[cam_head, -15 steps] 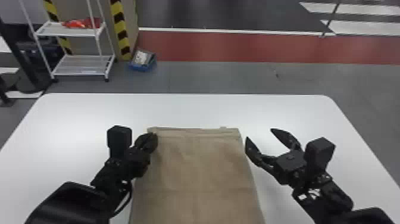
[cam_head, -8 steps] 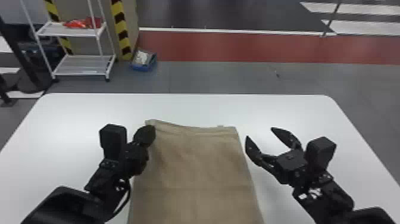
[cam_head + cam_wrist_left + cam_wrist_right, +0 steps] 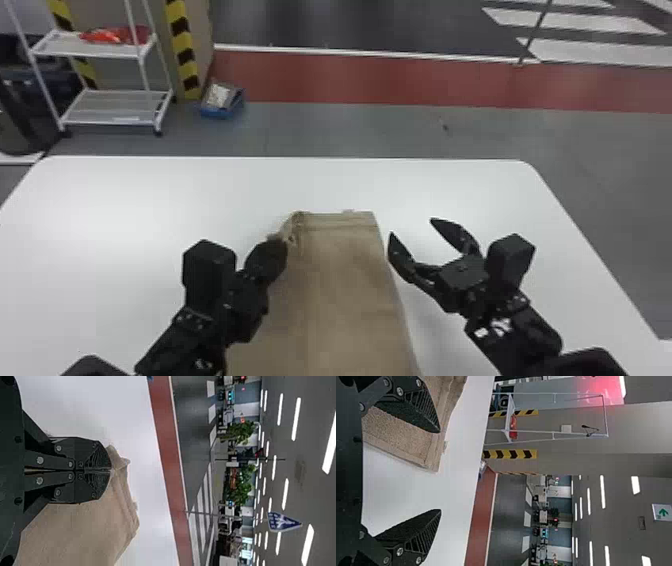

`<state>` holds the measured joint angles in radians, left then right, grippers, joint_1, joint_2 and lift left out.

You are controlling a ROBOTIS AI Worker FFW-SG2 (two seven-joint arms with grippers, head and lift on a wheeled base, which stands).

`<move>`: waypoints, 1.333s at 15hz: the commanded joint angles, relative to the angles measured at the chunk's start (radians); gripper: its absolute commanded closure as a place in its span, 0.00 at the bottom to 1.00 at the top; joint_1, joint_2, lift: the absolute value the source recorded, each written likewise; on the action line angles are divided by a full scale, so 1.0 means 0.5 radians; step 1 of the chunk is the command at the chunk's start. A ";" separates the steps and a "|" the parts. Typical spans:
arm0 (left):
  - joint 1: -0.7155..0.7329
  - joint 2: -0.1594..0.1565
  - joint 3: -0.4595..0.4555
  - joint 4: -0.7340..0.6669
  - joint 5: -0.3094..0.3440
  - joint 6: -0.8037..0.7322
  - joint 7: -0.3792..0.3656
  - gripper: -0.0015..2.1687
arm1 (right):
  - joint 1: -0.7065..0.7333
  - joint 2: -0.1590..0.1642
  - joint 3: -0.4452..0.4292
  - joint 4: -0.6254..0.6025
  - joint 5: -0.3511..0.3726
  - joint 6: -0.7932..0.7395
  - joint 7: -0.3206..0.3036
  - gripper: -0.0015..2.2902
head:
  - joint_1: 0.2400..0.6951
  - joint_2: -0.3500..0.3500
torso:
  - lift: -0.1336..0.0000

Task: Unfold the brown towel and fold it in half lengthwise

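Note:
The brown towel (image 3: 345, 290) lies on the white table, its far left corner raised and creased at my left gripper (image 3: 277, 240). In the left wrist view, that gripper (image 3: 111, 470) has its fingers pressed together on the corner of the towel (image 3: 79, 530). Just right of the towel's far right edge, my right gripper (image 3: 411, 226) stands open with nothing between its fingers. In the right wrist view, the fingers of the right gripper (image 3: 440, 471) are wide apart, one of them over the edge of the towel (image 3: 399, 427).
The white table (image 3: 150, 200) extends to both sides of the towel and beyond its far edge. On the floor behind stand a white shelf rack (image 3: 115, 105) and a blue box (image 3: 220, 102).
My left gripper has moved right and somewhat nearer with the towel's corner, drawing the left edge inward, so the towel looks narrower at its far end. The right gripper has stayed put.

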<state>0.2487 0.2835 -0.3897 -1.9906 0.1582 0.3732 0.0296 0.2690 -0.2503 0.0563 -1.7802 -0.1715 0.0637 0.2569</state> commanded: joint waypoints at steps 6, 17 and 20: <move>0.030 0.010 -0.095 -0.081 -0.010 0.013 -0.093 0.16 | 0.039 0.007 -0.011 -0.029 -0.016 -0.018 -0.001 0.08 | 1.00 0.21 | 0.07; 0.046 0.068 0.123 -0.010 0.037 -0.140 -0.062 0.04 | 0.165 0.062 0.203 -0.139 0.015 0.061 -0.004 0.08 | 1.00 0.38 | 0.07; 0.012 0.065 0.120 0.067 0.037 -0.165 -0.062 0.05 | 0.165 0.062 0.360 -0.149 0.079 0.129 -0.011 0.11 | 1.00 0.45 | 0.07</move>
<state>0.2622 0.3164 -0.3287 -1.9747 0.1763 0.2960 -0.0015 0.3510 -0.2196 0.1987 -1.8532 -0.1533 0.1121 0.2526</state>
